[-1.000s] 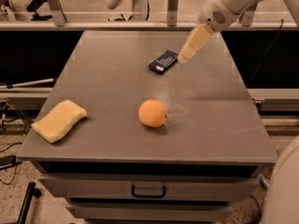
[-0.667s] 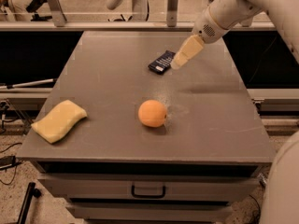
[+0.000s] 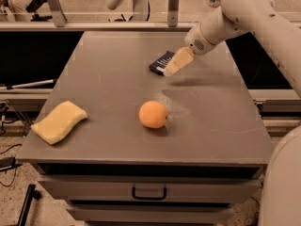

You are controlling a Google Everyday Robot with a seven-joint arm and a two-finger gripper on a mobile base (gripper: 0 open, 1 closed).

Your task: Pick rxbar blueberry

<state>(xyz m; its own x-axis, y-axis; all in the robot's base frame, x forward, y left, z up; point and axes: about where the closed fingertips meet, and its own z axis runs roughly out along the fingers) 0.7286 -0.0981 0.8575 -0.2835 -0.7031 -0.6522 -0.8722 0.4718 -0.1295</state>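
The rxbar blueberry (image 3: 160,62) is a small flat dark bar with white print, lying on the grey table (image 3: 108,98) at the back, right of centre. My gripper (image 3: 171,68) hangs from the white arm that comes in from the upper right. Its tan fingers (image 3: 178,61) point down and left, right over the bar's right end, and hide part of it. They do not touch the bar.
An orange (image 3: 153,114) sits near the table's middle, in front of the bar. A yellow sponge (image 3: 59,122) lies at the front left. A drawer with a handle (image 3: 149,192) is below the table's front edge. Rails and poles stand behind the table.
My gripper has moved left and down from beside the bar's right side to over its right end. The bar, orange and sponge have not moved.
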